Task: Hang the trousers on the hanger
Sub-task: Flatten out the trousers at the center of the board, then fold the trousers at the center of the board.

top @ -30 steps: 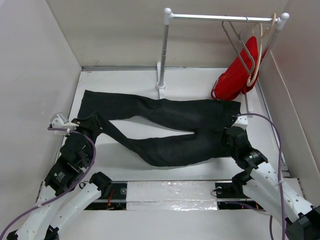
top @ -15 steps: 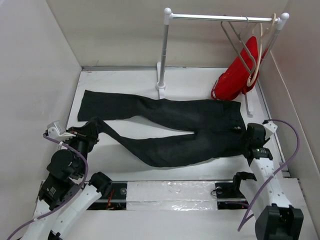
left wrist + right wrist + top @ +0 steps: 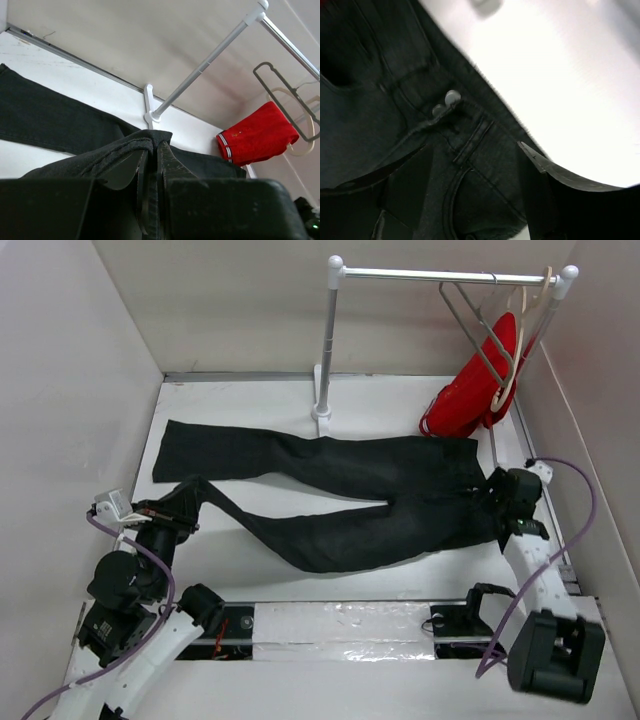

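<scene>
Left gripper (image 3: 183, 503) is clamped on the hem of the trousers' (image 3: 360, 485) near leg, with a fold of fabric pinched between its fingers (image 3: 167, 155). Trousers lie spread across the table (image 3: 240, 560), legs to the left, waistband to the right. Right gripper (image 3: 497, 490) sits over the waistband, fingers spread, gripping nothing. Hanger (image 3: 463, 330) hangs on the rail (image 3: 440, 276) at far right, just beside the red garment (image 3: 465, 395), well apart from both grippers.

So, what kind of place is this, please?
Probably a robot test cell, not a home: plain white walls box in the table, a small clothes rail stands at the back, and robot arms reach over the trousers.
</scene>
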`<state>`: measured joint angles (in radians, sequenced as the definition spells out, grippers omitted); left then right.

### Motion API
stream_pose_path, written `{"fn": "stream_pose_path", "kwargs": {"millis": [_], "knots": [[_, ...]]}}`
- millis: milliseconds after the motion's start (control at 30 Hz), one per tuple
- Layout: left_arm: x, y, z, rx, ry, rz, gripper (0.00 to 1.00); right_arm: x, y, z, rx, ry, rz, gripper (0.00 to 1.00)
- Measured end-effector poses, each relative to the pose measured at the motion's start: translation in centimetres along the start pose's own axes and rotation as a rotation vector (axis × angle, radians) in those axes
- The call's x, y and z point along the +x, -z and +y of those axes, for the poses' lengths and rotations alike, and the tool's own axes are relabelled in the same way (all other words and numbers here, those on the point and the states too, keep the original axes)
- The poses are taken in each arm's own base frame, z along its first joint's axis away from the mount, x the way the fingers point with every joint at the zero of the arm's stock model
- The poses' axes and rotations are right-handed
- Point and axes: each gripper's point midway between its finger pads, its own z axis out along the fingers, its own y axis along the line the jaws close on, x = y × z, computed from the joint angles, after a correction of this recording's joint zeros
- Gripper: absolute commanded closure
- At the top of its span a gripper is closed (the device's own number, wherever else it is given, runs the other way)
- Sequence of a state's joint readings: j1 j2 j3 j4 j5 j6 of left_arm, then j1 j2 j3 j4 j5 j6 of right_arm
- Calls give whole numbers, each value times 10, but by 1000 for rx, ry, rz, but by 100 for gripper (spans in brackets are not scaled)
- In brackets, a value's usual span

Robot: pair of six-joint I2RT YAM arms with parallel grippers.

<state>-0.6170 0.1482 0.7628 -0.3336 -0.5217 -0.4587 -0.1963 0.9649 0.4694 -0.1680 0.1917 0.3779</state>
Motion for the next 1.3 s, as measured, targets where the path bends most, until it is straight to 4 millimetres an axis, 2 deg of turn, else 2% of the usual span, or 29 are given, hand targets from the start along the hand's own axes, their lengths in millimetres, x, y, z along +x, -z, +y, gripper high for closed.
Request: {"fn": "stream_pose_path", "kwargs": {"millis": [100,133,167,233,333,400,467,567,633,867,933,967,1067,1167,1233,1300], "knots": [[-2,3,1,6,0,-11,100,-21,23,-8,7,-55,-116,45],[-4,4,1,11,4,-19,100,-18,29,-12,12,-74,-128,50],[-6,5,1,15,8,-26,100,-14,33,-15,13,-89,-132,60],[-10,8,1,22,16,-41,100,4,38,-22,24,-117,-109,67],[-12,10,-1,36,26,-49,100,37,37,-35,63,-151,-36,64],[-13,11,-1,43,30,-49,100,54,35,-41,92,-166,16,55],[-12,11,-2,47,31,-47,100,64,33,-43,112,-175,60,51],[-14,13,-1,47,33,-52,100,79,28,-44,127,-179,131,51],[-15,14,0,46,36,-58,100,84,26,-42,123,-187,159,55],[-16,14,2,38,38,-67,100,80,22,-35,99,-237,140,58],[-17,14,3,34,38,-68,100,79,20,-34,94,-243,130,68],[-17,14,3,33,38,-68,100,80,18,-34,94,-247,130,78],[-17,14,4,26,37,-71,100,80,13,-33,95,-250,131,100],[-18,13,7,12,34,-77,100,76,16,-33,99,-235,137,100],[-19,13,9,-2,34,-84,100,69,25,-36,112,-213,131,100],[-21,13,13,-24,32,-94,100,46,43,-36,107,-192,70,100]]}}
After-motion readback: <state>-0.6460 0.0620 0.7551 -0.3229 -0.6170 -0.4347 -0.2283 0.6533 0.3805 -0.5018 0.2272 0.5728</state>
